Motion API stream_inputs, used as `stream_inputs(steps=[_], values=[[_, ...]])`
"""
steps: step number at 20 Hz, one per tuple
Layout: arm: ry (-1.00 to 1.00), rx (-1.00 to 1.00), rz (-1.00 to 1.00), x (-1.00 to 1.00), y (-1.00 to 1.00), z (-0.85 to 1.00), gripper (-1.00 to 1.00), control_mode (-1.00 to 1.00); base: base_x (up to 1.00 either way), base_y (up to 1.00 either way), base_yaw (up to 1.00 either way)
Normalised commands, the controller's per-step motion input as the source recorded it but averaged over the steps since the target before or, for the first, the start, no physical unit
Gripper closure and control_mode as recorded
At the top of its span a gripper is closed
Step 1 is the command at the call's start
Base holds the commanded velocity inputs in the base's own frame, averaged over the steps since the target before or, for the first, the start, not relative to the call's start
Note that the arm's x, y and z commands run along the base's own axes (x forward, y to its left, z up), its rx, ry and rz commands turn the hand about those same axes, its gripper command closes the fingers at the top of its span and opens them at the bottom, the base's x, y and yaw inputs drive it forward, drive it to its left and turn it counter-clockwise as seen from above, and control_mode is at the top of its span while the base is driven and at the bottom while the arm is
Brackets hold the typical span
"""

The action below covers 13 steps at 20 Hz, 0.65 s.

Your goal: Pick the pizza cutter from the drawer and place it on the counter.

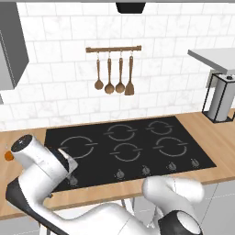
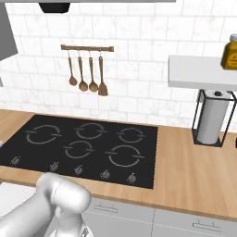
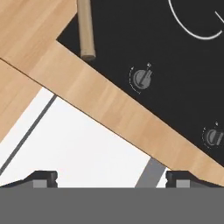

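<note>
In the hand view a short brown wooden handle [image 3: 85, 30], apparently the pizza cutter's, lies across the cooktop's corner and the counter [image 3: 100, 96]; its wheel is cut off by the top edge. My gripper [image 3: 113, 177] hovers below the handle, open, with its fingertips [image 3: 43, 177] wide apart and nothing between them. The drawer [image 3: 87, 148] is pulled out under the counter's front edge, and the white floor that shows is bare. In the left base view the arm bends low over the counter [image 1: 220, 142] at the cooktop's front left.
The black cooktop [image 1: 128, 142] has a row of knobs [image 3: 142, 78] along its front. Wooden spoons and a spatula [image 1: 114, 75] hang on a wall rail. A paper towel holder [image 2: 210, 118] stands at the right under a grey shelf [image 2: 199, 71] with a yellow jar [image 2: 230, 53]. A small orange thing [image 1: 8, 156] sits at far left.
</note>
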Motion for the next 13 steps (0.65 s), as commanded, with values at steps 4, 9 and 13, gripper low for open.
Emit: stream_inputs(steps=[4,9,13], values=[[-0.3,0.17,0.02,-0.99,-1.0,0.87,-1.0,-1.0,0.0,0.0,0.0],[-0.33,0.32,0.0,-0.83,-1.0,1.0,-1.0,-1.0,0.0,0.0,0.0],[-0.34,0.38,0.02,-0.54,-1.0,1.0,-1.0,-1.0,0.0,0.0,0.0]])
